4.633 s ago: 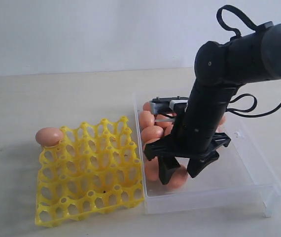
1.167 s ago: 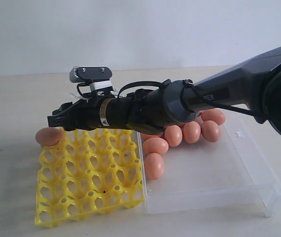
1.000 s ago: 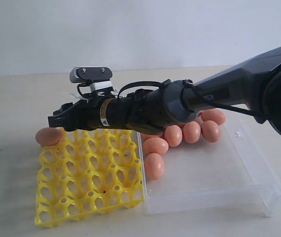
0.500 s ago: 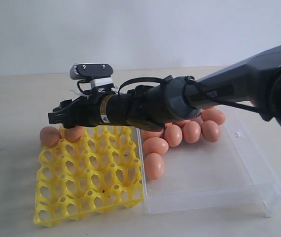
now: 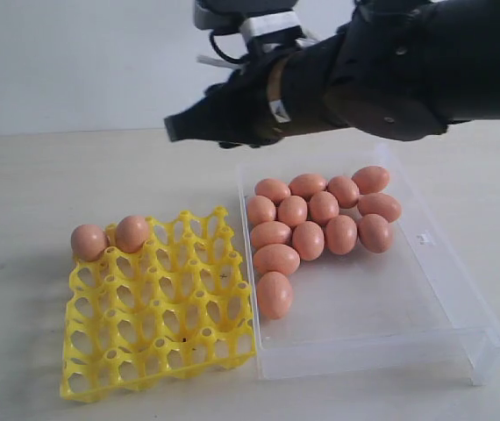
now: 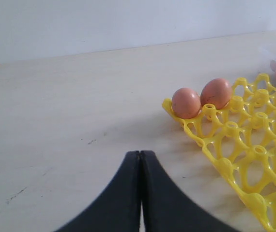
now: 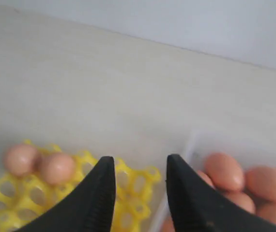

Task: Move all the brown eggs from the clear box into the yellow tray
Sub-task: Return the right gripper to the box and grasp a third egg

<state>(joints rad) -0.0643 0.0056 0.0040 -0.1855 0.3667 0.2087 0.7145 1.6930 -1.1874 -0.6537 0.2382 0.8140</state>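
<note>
My right gripper [image 7: 139,164] hangs part open and empty, high above the yellow tray [image 5: 158,351] and clear box [image 5: 460,338]. My left gripper [image 6: 140,155] is pinched closed on nothing. Two brown eggs [image 5: 132,233] sit side by side at one corner of the tray; the others lie in the box.

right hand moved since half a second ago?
Yes. The right hand has gone up and rightward, from low over the yellow tray's far-left corner toward the clear box.

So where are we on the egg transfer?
Done: two brown eggs sit in the yellow tray's far-left cups. In hand: nothing; the right gripper hangs open and empty. Left: fourteen more lie in the clear box.
</note>
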